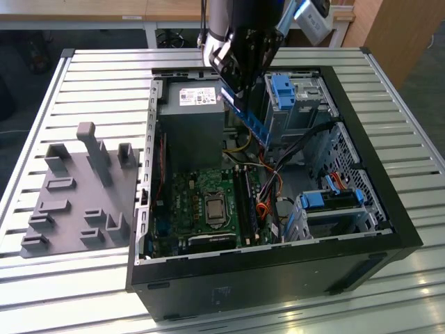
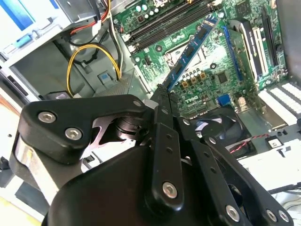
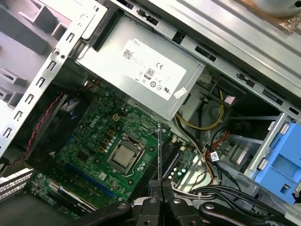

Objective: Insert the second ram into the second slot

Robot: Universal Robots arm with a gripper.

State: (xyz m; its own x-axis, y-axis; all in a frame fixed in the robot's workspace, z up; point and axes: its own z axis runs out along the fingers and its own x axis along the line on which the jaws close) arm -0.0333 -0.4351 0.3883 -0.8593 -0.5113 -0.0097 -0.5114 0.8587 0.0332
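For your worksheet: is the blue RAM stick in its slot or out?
Out. The gripper holds the second ram above the motherboard, apart from its slots.

One open computer case fills the centre of the exterior view, on one slatted table. Inside are one grey power supply, one processor, one fan and two light-blue latches: one latch upper right, one latch lower right. There is one gripper, one blue ram stick, and one grey fixture plate at left.
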